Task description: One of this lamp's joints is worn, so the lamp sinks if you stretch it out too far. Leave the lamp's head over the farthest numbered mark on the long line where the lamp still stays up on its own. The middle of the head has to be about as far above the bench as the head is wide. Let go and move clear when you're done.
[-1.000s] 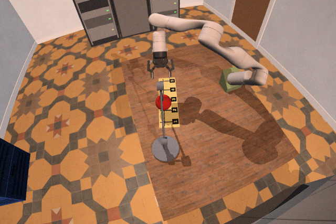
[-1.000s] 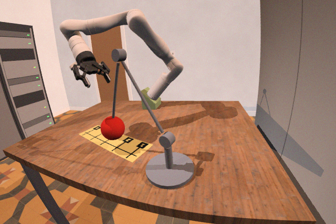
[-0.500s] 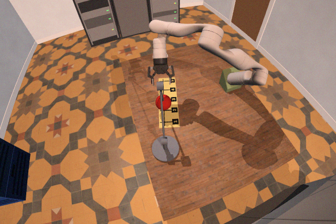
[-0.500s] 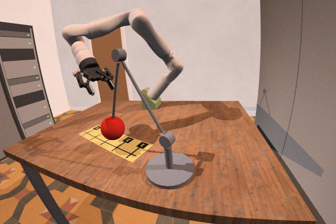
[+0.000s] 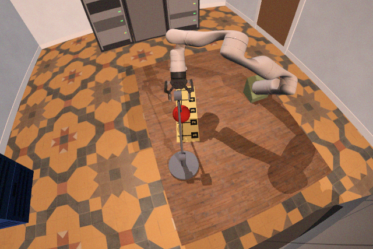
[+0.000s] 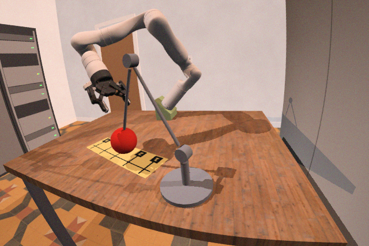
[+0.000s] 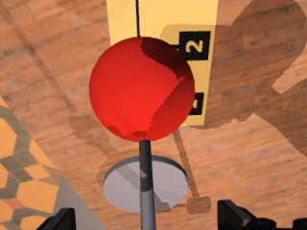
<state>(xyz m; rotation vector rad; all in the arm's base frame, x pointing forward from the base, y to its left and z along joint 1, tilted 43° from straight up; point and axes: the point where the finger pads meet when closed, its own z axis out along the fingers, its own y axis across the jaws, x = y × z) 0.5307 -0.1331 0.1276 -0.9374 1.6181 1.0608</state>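
The lamp has a round grey base (image 5: 183,166) on the wooden bench. Its lower rod rises to a grey elbow joint (image 6: 130,60), and its upper rod hangs almost straight down to the red ball head (image 6: 123,140). The head hangs just above the yellow strip (image 6: 128,156) with numbered marks, near the middle marks. It also shows in the wrist view (image 7: 142,88), hiding part of the marks beside number 2. My gripper (image 6: 105,95) is open and empty. It is beside the upper rod, below the elbow, on the side away from the base; it also shows from above (image 5: 178,89).
A green block (image 6: 165,109) holds the arm's foot at the back of the bench. Server racks (image 5: 135,2) stand behind the bench. The strip lies near the bench's left edge. A dark blue box (image 5: 13,192) stands on the floor at far left.
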